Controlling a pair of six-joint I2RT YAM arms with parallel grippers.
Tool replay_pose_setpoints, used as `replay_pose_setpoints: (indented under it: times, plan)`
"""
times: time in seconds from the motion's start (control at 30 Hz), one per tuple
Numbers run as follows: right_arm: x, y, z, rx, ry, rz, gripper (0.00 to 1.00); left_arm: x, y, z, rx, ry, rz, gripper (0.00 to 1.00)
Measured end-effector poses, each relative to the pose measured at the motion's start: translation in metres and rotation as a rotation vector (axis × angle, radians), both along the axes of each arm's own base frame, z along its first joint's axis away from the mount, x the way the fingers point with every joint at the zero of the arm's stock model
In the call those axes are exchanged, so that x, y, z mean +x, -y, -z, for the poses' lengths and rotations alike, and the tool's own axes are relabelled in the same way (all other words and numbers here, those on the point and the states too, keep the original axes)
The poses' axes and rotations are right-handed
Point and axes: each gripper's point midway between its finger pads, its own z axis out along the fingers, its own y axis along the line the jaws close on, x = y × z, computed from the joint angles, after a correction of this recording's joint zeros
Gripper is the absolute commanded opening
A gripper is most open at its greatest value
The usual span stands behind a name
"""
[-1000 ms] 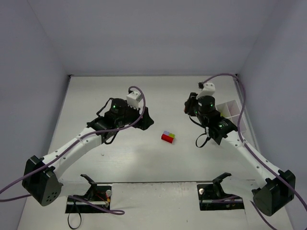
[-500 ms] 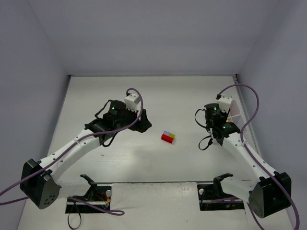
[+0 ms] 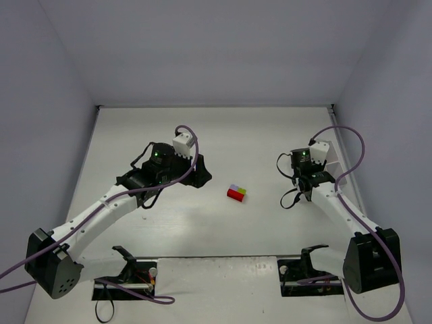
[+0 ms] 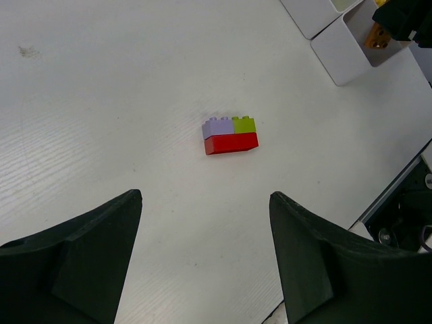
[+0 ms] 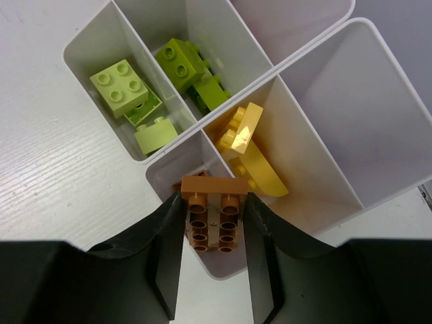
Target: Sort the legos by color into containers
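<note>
Green and yellow legos point(image 5: 121, 84) lie in the tray point(image 5: 324, 115), the right gripper point(image 5: 214, 202) pinches a brown lego point(image 5: 210, 229), and the spread left gripper point(image 4: 204, 202) faces 3 joined legos point(image 4: 230, 136).

The white table point(image 3: 135, 128) below me has a faint grain and one small dark smudge point(image 4: 27, 50). Near its middle lies a little brick stack point(image 4: 230, 135), lavender and lime side by side on red. Well apart, by my right edge, sits the white tray point(image 4: 341, 61).
</note>
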Motion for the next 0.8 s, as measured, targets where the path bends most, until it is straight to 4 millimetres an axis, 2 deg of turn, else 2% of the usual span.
replay_pose_setpoints:
  times: [0.03,0.07,0.47,0.8]
  plan:
    - [-0.0001,-0.0001,0.0006,0.001,0.000,0.001,0.15,-0.0002,-0.0005,0.0015,0.003,-0.003,-0.001,0.70]
    - [0.0003,-0.0002,0.0005,0.003,0.002,0.002,0.21,-0.0006,-0.0009,0.0028,0.005,-0.005,-0.001,0.70]
    - [0.0037,-0.0013,-0.0012,0.017,0.026,0.015,0.46,-0.0007,-0.0010,0.0031,0.007,-0.005,-0.001,0.70]
    - [0.0045,-0.0061,0.0005,0.032,0.017,-0.014,0.47,-0.0004,-0.0007,0.0043,0.009,-0.008,0.000,0.70]
